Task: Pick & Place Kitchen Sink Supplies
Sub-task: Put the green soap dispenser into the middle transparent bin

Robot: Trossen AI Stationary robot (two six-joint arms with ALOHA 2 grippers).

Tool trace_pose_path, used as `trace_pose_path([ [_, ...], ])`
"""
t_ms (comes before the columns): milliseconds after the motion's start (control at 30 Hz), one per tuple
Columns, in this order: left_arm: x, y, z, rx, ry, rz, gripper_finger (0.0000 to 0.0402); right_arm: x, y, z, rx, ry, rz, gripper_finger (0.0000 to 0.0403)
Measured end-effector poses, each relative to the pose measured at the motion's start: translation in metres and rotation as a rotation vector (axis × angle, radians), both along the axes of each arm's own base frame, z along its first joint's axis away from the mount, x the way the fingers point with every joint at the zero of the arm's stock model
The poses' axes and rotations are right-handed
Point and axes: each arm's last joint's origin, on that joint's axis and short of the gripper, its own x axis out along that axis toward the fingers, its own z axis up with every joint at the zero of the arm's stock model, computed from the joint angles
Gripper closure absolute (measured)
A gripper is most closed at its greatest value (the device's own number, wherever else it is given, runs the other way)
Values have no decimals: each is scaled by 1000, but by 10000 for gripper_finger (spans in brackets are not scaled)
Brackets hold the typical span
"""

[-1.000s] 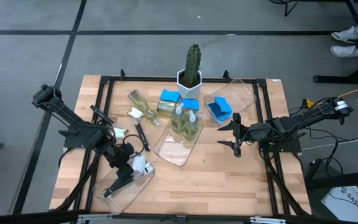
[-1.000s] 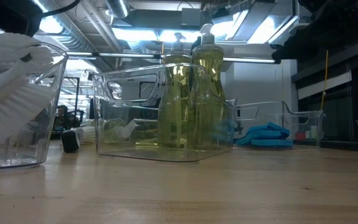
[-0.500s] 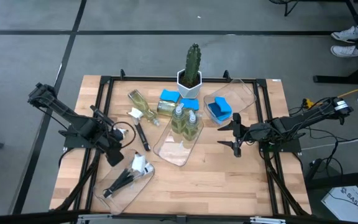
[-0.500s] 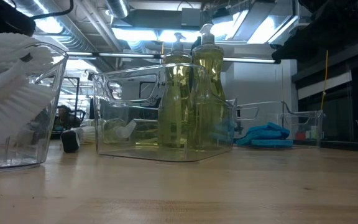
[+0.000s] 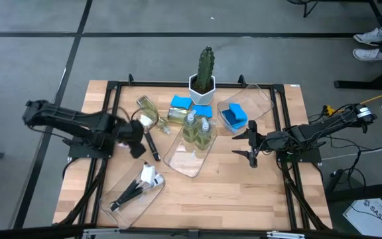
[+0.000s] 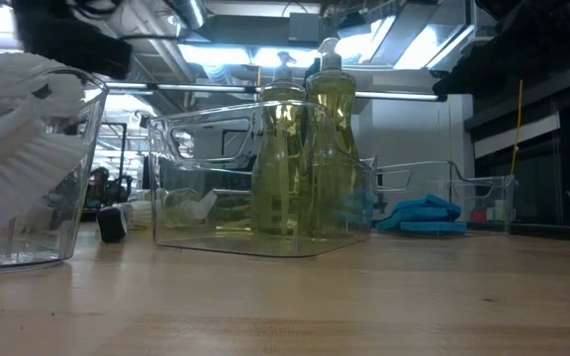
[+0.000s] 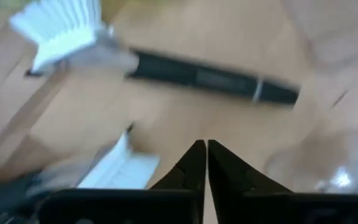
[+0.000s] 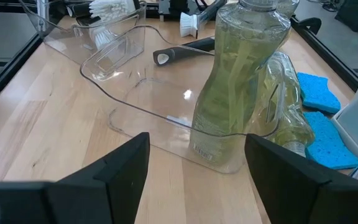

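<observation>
My left gripper (image 5: 140,137) (image 7: 202,158) hovers shut, holding nothing, well above and a little left of a loose black-handled brush (image 5: 150,143) (image 7: 210,78) that lies flat on the table. The near-left clear tray (image 5: 128,202) holds brushes (image 5: 138,187) with white heads (image 6: 18,148). Two bottles (image 5: 196,127) (image 8: 241,74) stand upright in the middle tray (image 5: 184,162). Another bottle (image 5: 149,111) lies on its side behind the loose brush. Blue sponges (image 5: 190,105) rest by the cactus pot. My right gripper (image 5: 251,146) (image 8: 197,155) waits open at the right, facing the middle tray.
A cactus in a white pot (image 5: 204,76) stands at the far middle. The far-right clear tray (image 5: 260,99) holds a blue sponge (image 5: 233,117). A black frame (image 5: 111,99) borders the wooden table. Bare wood lies near the front edge, right of the brush tray.
My left gripper has drawn back up out of the near-left tray and gone toward the far edge, ending a little left of the loose brush. The brushes stay lying in that tray.
</observation>
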Motion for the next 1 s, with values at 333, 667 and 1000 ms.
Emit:
trace_pose_path([
  [333, 30, 47, -4, 35, -124, -278, 396, -5, -2, -10, 25, 104, -29, 141],
  [667, 53, 66, -32, -132, -76, 184, 396, -3, -1, -7, 57, 71, -38, 141],
  [1000, 58, 66, -61, -233, 108, 318, 384, -5, -1, -10, 84, 99, -45, 141],
])
